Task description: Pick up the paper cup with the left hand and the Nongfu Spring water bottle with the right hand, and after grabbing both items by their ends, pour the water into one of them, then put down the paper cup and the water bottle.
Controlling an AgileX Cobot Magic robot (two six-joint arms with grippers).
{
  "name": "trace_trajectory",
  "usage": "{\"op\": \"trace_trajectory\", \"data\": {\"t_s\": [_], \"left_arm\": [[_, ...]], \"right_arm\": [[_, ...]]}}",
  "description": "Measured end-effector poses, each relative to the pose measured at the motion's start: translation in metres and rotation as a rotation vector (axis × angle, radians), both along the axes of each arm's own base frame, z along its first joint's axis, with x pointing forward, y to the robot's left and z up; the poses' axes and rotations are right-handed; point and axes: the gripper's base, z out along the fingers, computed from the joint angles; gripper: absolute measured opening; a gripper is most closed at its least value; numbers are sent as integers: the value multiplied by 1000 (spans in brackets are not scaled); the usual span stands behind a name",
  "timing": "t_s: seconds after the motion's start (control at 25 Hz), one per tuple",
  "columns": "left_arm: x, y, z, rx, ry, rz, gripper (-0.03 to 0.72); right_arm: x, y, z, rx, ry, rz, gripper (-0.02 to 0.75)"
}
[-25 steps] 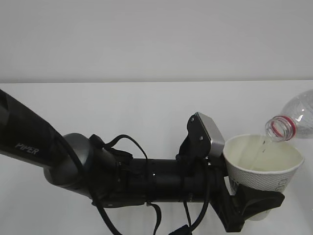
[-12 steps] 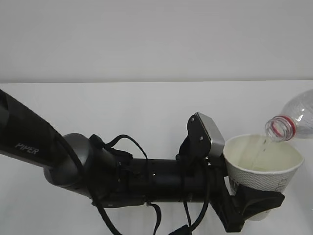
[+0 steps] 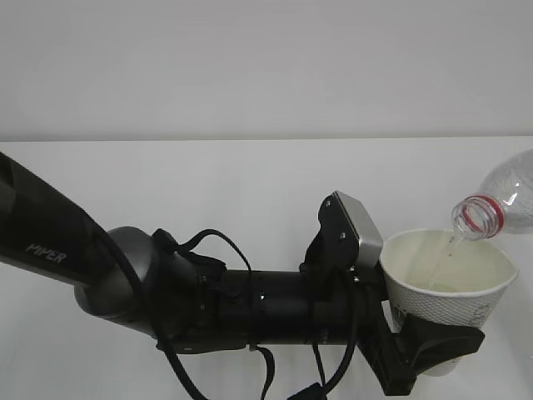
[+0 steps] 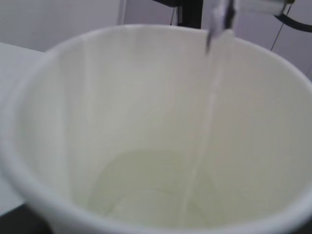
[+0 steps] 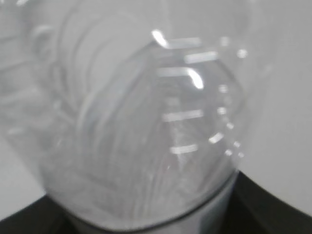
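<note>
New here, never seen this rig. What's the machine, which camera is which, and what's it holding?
It is a two-armed table robot. The exterior view looks at the white table from in front; the other two come from cameras on each wrist. The left gripper, on the black arm marked PIPER, holds the paper cup by its lower end. The bottle enters tilted from the right, mouth over the cup, and a thin stream of water runs in. The left wrist view looks down into the cup, where water pools at the bottom. The right wrist view is filled by the blurred clear bottle; that gripper's fingers barely show.
</note>
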Motion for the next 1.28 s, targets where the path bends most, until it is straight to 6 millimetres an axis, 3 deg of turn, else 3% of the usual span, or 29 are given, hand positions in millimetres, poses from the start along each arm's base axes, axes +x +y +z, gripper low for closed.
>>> {"op": "trace_trajectory", "data": {"t_s": [1.28], "left_arm": [[0, 0, 0, 0, 0, 0, 544]], "right_arm": [[0, -1, 1, 2, -7, -17, 449]]}}
